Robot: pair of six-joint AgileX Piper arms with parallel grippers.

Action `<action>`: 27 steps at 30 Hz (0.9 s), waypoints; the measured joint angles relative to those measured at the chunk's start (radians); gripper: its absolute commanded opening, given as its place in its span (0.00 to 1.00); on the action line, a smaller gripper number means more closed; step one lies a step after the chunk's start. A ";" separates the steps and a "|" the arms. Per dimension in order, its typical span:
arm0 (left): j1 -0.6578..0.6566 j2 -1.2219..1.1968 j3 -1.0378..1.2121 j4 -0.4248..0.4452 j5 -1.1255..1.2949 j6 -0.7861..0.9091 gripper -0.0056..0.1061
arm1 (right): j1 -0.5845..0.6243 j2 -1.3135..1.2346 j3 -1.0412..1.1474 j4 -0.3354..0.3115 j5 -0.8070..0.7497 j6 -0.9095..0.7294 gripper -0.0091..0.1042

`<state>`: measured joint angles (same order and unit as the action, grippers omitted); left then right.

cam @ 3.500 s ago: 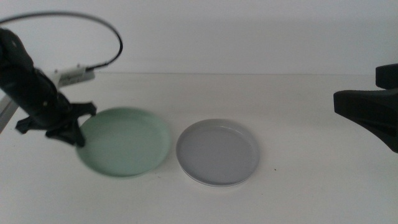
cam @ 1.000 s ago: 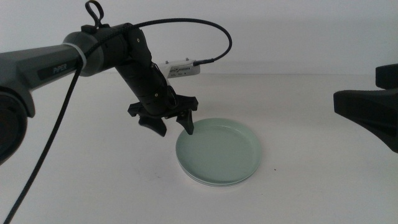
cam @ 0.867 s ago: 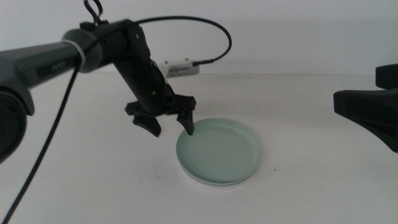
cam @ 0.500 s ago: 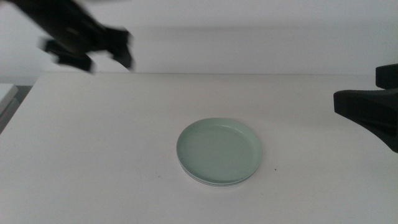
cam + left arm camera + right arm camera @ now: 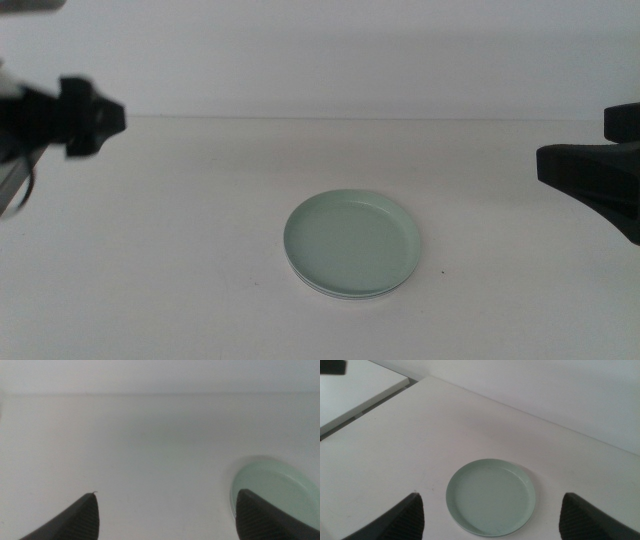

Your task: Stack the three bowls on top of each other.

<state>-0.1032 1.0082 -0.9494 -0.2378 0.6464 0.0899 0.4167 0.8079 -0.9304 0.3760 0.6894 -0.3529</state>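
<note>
White tabletop (image 5: pixel 180 260), wide and plain. Right arm waits at the right edge of the middle view; right gripper (image 5: pixel 490 510) hangs high and well to the right of the stack, jaws spread wide, empty. Left gripper (image 5: pixel 165 510) up and off toward the tabletop's left side, well apart from the bowls, jaws wide open, empty.

Stack near tabletop centre: mint green bowl (image 5: pixel 352 243) on top, seated level, rim lines of lower bowls (image 5: pixel 345 294) peeking under its near edge. Probably grey and white beneath, but too thin a sliver to count for sure. No loose bowl anywhere in view, so stacking looks done; nothing left but arms parking.

Bowl is round, no long axis, opening faces straight up.
</note>
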 measured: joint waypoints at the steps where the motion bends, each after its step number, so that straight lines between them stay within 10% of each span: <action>1: 0.000 -0.037 0.043 0.000 -0.041 0.008 0.89 | 0.000 0.000 0.000 0.000 0.000 0.000 0.90; 22: 0.002 -0.245 0.261 0.067 -0.204 0.015 0.89 | -0.009 -0.003 0.029 -0.022 -0.052 0.092 0.90; 27: 0.002 -0.245 0.261 0.077 -0.204 0.015 0.89 | -0.093 -0.041 0.151 -0.132 -0.174 0.285 0.90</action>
<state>-0.1009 0.7635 -0.6881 -0.1607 0.4426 0.1052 0.3238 0.7666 -0.7790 0.2442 0.5149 -0.0680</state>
